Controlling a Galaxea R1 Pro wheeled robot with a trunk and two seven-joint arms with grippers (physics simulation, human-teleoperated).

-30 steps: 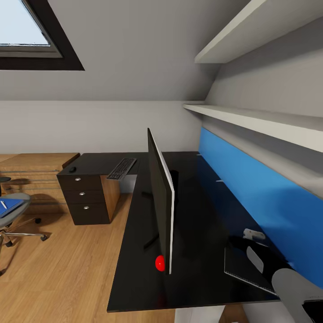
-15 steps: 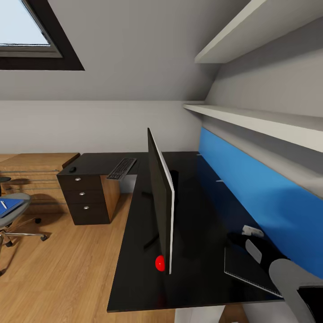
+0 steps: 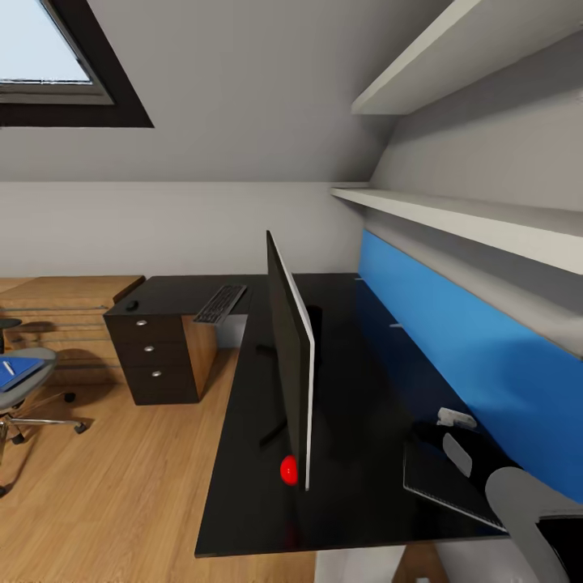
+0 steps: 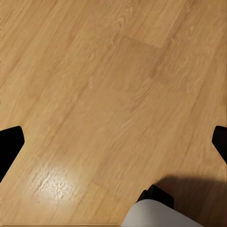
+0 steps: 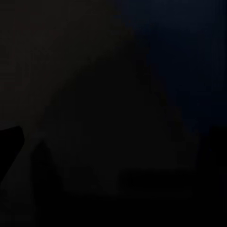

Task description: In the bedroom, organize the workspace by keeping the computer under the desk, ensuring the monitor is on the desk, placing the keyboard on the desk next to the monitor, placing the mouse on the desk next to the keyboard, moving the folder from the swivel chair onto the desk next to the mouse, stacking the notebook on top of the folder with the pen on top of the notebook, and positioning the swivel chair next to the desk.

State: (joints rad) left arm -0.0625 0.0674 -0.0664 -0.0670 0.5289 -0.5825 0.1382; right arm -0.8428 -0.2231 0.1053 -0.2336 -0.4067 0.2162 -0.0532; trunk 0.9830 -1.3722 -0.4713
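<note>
The black monitor (image 3: 289,364) stands edge-on on the black desk (image 3: 356,486). Far down the desk's other wing lie the keyboard (image 3: 220,304) and the small dark mouse (image 3: 130,306), above the drawer unit (image 3: 154,356). A dark notebook (image 3: 441,482) lies flat on the desk by my right arm (image 3: 518,502). At the left edge, the swivel chair (image 3: 24,405) carries the blue folder (image 3: 14,374) with a thin white pen (image 3: 6,368) on it. My right gripper (image 5: 113,142) hovers over the dark desktop, faint fingertips far apart. My left gripper (image 4: 113,142) hangs open above bare wood floor.
A blue wall panel (image 3: 453,356) runs along the desk's far side under two white shelves (image 3: 453,214). A wooden dresser (image 3: 57,324) stands behind the chair. A red round light (image 3: 288,471) shows at the monitor's near lower corner. Wood floor (image 3: 121,486) lies between chair and desk.
My right arm has shifted slightly over the desk near the notebook. The view has drifted a touch, but the chair still sits at the left edge. Nothing else moved.
</note>
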